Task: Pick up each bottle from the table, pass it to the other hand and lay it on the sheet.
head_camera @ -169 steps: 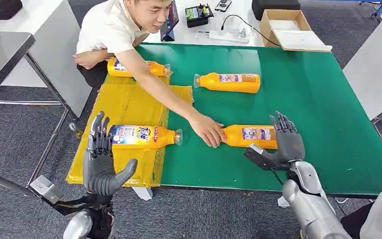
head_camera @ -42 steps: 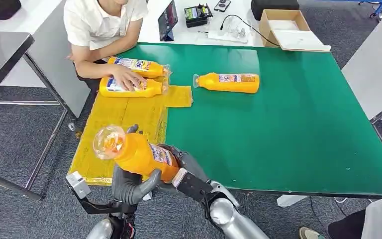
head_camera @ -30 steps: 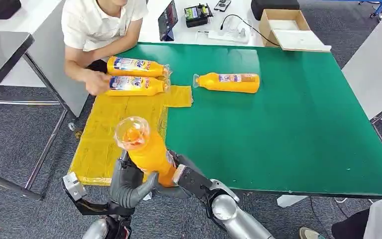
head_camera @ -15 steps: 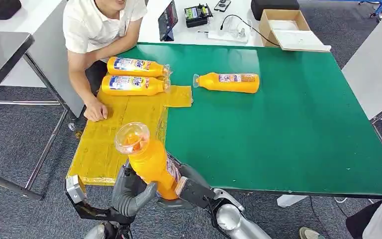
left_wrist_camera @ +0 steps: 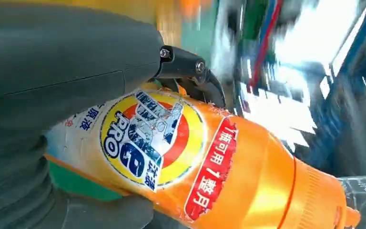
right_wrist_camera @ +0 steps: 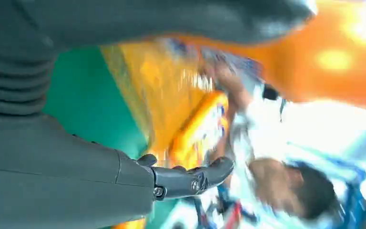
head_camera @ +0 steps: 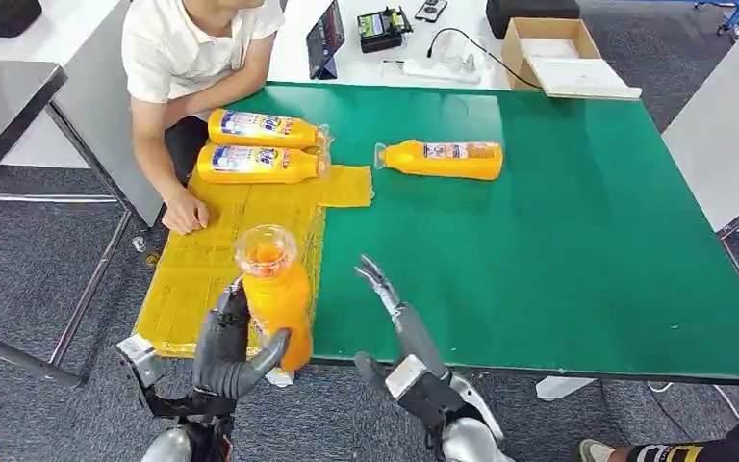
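Since half a second ago your right hand has let go and swung out over the green table mat, fingers spread and holding nothing, so the handover is done. Your left hand now grips the orange detergent bottle alone, low on its body, with the bottle standing nearly upright above the near edge of the yellow sheet.

Watch the grip: the bottle is smooth, glossy plastic with a slick printed label, and most of its length stands above the hand, topped by a clear cap. I'd judge it could tip or slide as you rotate it to lie flat. Being round, it may also roll off the sheet's near edge.

A person's hand rests on the thin, creased sheet close by; lowering too far left risks touching it. Two more bottles lie at the sheet's far end, one on the mat.
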Available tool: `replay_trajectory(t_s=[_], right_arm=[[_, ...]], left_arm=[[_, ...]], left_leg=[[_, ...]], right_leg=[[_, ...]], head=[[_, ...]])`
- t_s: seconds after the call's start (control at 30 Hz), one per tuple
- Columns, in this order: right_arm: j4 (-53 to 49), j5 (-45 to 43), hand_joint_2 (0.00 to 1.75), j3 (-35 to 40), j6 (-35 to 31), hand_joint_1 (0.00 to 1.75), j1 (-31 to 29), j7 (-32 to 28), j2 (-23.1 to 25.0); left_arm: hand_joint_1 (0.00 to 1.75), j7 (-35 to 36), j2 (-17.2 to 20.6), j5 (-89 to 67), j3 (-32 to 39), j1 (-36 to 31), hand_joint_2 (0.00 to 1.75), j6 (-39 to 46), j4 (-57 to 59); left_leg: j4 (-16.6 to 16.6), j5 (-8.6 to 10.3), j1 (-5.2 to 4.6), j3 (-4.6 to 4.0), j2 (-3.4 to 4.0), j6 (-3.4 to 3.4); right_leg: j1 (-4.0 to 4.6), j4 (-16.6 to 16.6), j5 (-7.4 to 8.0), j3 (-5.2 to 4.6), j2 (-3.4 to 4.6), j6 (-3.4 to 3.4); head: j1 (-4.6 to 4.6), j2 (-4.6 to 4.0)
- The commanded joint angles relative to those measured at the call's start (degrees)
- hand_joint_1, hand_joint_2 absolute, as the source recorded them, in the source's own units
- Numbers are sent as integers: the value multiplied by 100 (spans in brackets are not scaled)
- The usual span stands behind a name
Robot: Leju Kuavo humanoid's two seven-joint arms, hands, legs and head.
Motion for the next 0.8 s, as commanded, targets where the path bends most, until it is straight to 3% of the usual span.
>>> replay_trajectory(t_s=[0.03, 0.23, 0.33, 0.43, 0.6, 0.8], right_arm=[[-1658, 328, 0, -1289, -1181, 0, 1037, -381, -164], [-1699, 403, 0, -1677, -1876, 0, 1123, -563, -16], [-1445, 179, 0, -1745, -1887, 0, 1100, -668, 162], [-1094, -2, 0, -1623, -1707, 0, 916, -697, 257], [-561, -79, 0, -1418, -1569, 0, 604, -817, 245], [-210, -274, 0, -1666, -1627, 0, 564, -865, 248]], left_arm=[[175, 297, -69, -1384, 1101, -645, 175, 877, 1288], [175, 715, 245, -2946, 929, -1077, 175, 1436, 1997], [175, 1329, 513, -4715, 803, -1588, 175, 1762, 2736], [175, 1778, 628, -5509, 723, -2431, 175, 1379, 3883], [175, 2035, 592, -6418, 289, -3799, 175, 1207, 6044], [175, 1837, 427, -6684, 18, -4012, 175, 863, 6871]], left_leg=[[-12, -1, -10, 26, -22, 15], [-11, 2, -7, 18, -9, 10], [-19, 5, -7, 33, -14, 11], [-16, 6, -3, 27, -5, 7], [-14, 21, 1, 24, -22, 4], [-10, 19, -2, 22, -4, 3]], right_leg=[[-4, -4, -14, 33, -37, -11], [-3, -5, -5, 21, -21, -8], [-2, -10, -6, 38, -30, -14], [2, -9, -1, 30, -19, -14], [5, -7, 4, 32, -34, -13], [0, 1, 13, 25, -8, -19]], head=[[0, 0], [0, 0], [2, 0], [4, 0], [4, 0], [0, 0]])
